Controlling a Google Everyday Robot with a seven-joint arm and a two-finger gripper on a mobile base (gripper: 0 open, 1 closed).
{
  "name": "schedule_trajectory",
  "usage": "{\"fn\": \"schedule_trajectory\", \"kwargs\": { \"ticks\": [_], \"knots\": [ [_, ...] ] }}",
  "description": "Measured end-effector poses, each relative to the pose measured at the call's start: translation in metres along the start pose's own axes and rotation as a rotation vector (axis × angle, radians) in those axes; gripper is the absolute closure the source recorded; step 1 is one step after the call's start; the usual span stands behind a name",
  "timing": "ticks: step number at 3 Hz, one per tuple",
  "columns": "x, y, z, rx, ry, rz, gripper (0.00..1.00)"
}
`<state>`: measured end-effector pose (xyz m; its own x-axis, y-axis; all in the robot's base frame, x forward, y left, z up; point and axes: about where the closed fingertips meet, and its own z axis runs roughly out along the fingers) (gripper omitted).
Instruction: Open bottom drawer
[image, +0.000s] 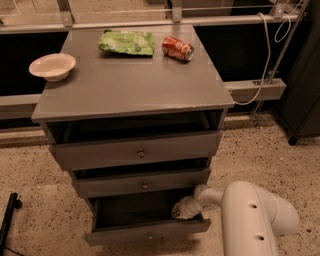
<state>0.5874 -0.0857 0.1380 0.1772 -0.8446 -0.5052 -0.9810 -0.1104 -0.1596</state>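
The grey cabinet has three drawers. The bottom drawer (147, 232) is the lowest and narrowest front, with a small round knob; it stands pulled out, its dark inside showing. The top drawer (137, 152) and middle drawer (142, 184) are each slightly open. My white arm comes in from the lower right. My gripper (181, 209) reaches into the right side of the bottom drawer's opening, just above its front panel and under the middle drawer.
On the cabinet top (130, 80) lie a cream bowl (52, 66) at the left, a green chip bag (127, 42) and a red soda can (177, 48) on its side at the back. A white cable (265, 65) hangs at the right. A black object (9, 220) stands on the speckled floor at the left.
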Motion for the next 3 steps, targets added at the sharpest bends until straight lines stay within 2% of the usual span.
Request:
{"fn": "schedule_trajectory", "kwargs": {
  "ticks": [1,2,3],
  "knots": [
    [-0.006,0.022,0.004,-0.085,-0.039,-0.008,1.00],
    [-0.028,0.070,-0.005,-0.207,-0.112,-0.006,1.00],
    [-0.041,0.103,-0.011,-0.284,-0.155,0.015,1.00]
  ]
}}
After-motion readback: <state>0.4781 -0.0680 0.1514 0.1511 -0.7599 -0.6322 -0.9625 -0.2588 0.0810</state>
